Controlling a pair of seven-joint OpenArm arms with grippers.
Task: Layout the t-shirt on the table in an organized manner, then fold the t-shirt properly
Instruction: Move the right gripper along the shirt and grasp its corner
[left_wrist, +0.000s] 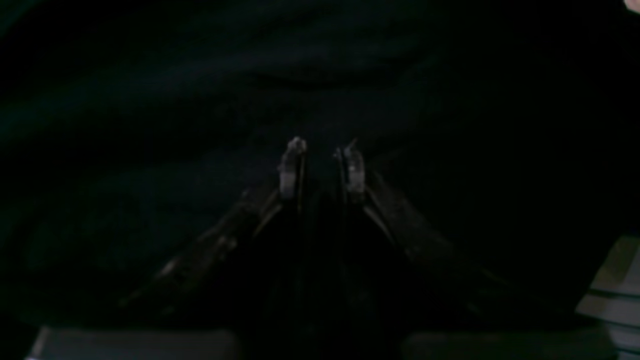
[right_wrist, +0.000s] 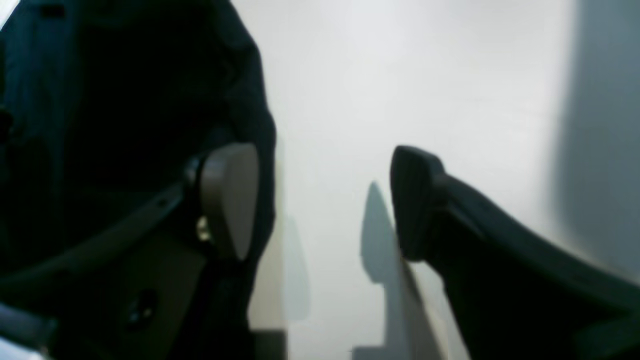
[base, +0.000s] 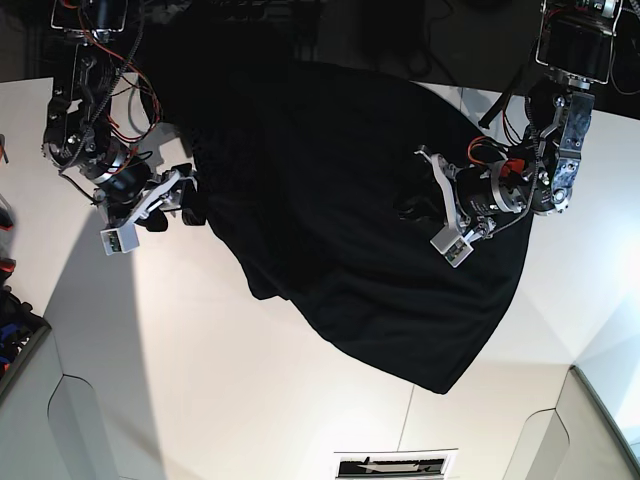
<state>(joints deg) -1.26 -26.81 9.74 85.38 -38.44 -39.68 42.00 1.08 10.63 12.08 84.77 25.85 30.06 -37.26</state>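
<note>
Close to the right wrist camera, the right claw (right_wrist: 325, 200) stands with its two fingers wide apart, nothing between them, only bare white tabletop (right_wrist: 400, 75) showing in the gap. Its pale finger (right_wrist: 232, 200) sits just at the edge of the black t-shirt (right_wrist: 125, 100), though contact cannot be confirmed; the dark finger is over the bare surface beside it.

From the left wrist camera the picture is very dark. The left claw (left_wrist: 322, 165) has its fingertips (left_wrist: 292, 165) close together with a narrow gap, held above the black cloth; whether cloth is pinched between them cannot be told.

Seen from the base camera, the t-shirt (base: 340, 200) lies spread over the far middle of the tabletop (base: 200, 380), plain black side showing, its lower edge curving toward the near right and rumpled along the left side. The right claw (base: 185, 205) is at the shirt's left border, the left claw (base: 415, 205) over its right part.

No container holds any part of the shirt.
</note>
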